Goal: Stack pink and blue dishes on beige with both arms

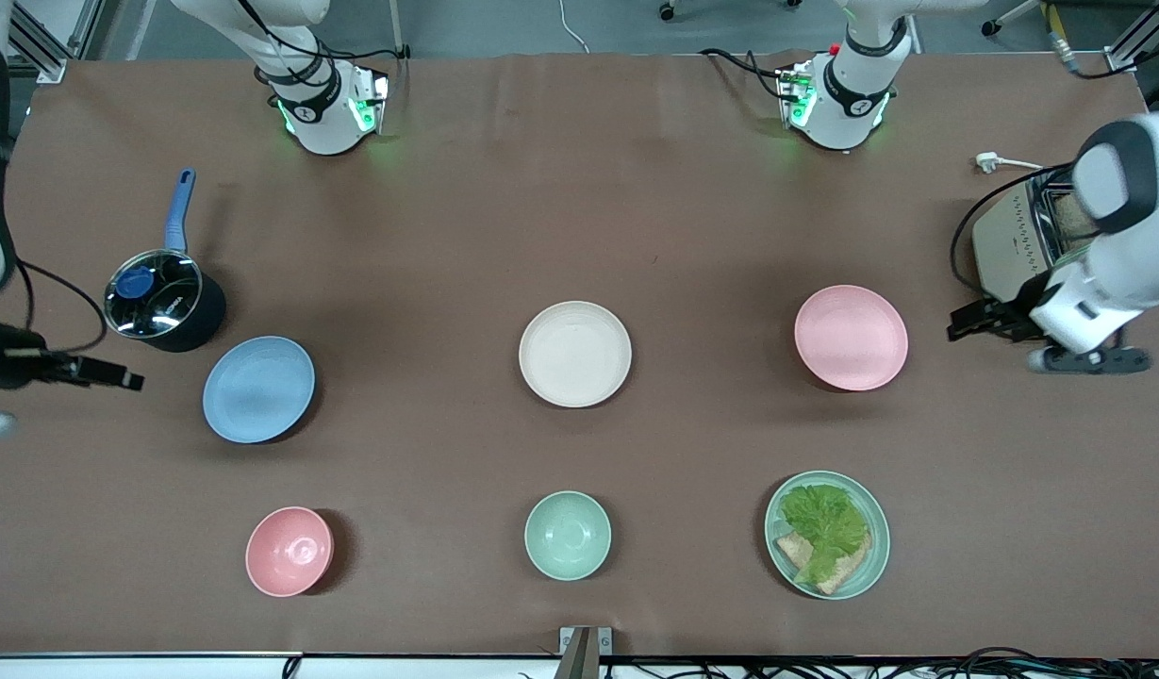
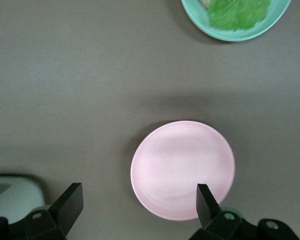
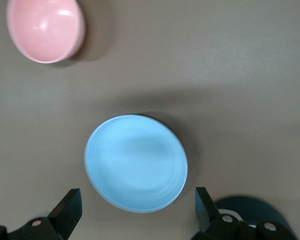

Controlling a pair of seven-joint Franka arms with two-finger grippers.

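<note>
The cream-beige plate [image 1: 574, 354] lies at the table's middle. The pale pink plate [image 1: 851, 337] lies beside it toward the left arm's end, and the light blue plate [image 1: 258, 389] toward the right arm's end. My left gripper [image 1: 977, 319] hangs open over the table just outside the pink plate's rim. In the left wrist view the pink plate [image 2: 183, 169] lies below the open left gripper [image 2: 138, 202], off toward one finger. My right gripper [image 1: 107, 374] hangs open beside the blue plate. In the right wrist view the blue plate [image 3: 136, 162] sits below the open right gripper [image 3: 137, 204].
A dark pot [image 1: 164, 300] with a blue handle stands near the blue plate. A toaster [image 1: 1018, 236] stands at the left arm's end. Nearer the camera are a deep pink bowl [image 1: 289, 551], a mint-green bowl [image 1: 568, 535] and a mint-green plate [image 1: 876, 556] with lettuce and bread.
</note>
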